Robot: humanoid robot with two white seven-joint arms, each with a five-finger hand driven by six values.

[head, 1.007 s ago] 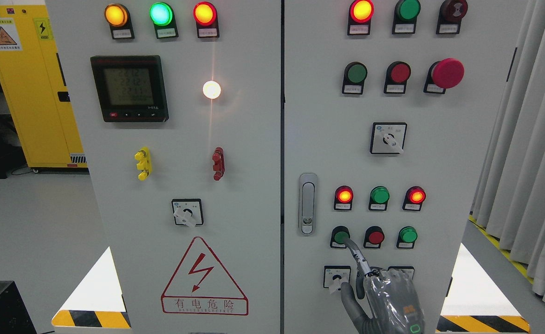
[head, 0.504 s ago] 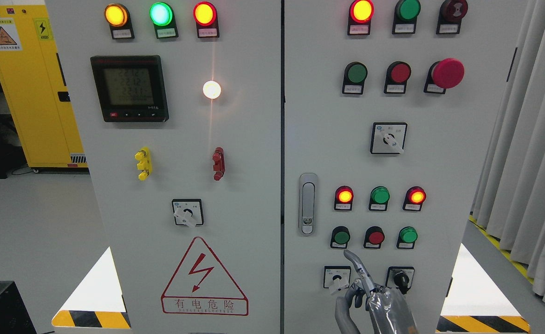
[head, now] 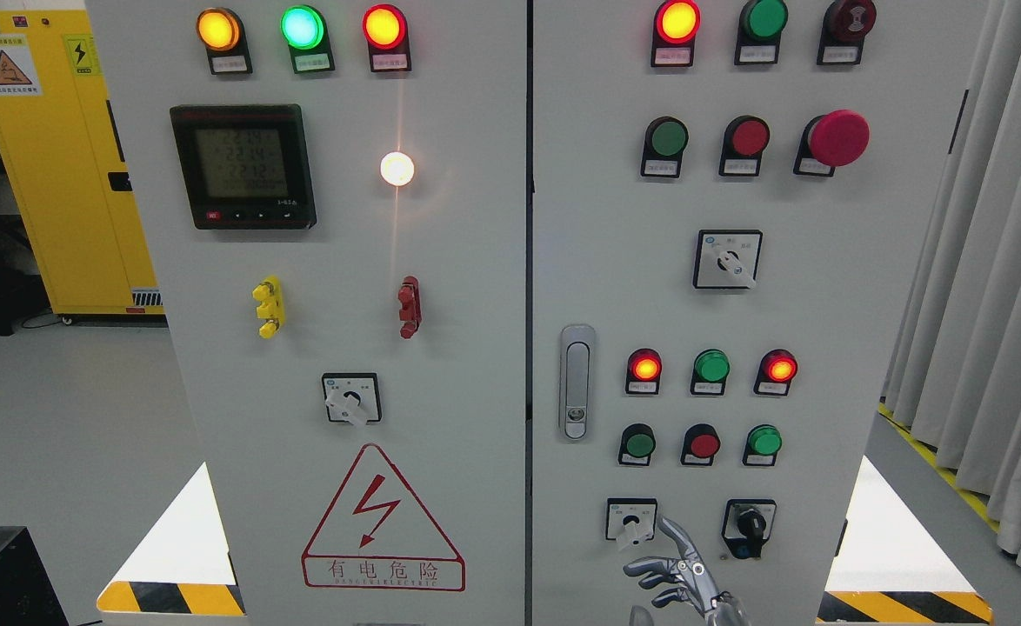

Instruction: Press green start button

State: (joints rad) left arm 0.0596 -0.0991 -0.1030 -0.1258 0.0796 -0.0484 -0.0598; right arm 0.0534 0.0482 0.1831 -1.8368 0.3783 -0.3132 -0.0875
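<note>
The green button [head: 639,444] that the finger touched a moment ago is the left one in the lower row of the right cabinet door [head: 824,287]. My right hand [head: 680,578] shows at the bottom edge, below the button and apart from it. Its index finger [head: 677,535] points up. The other fingers are loosely bent to the left and hold nothing. The index tip is level with the two rotary switches [head: 631,520], between them. The left arm is out of view.
A red button [head: 702,444] and another green one [head: 764,440] are to the right of the target. Above them are red, green and red lamps [head: 711,366]. The door handle [head: 576,381] is at the left. A red mushroom stop [head: 837,137] is higher up.
The right hand has left the green button and dropped steadily down the panel. Only its fingers and knuckles still show at the bottom edge.
</note>
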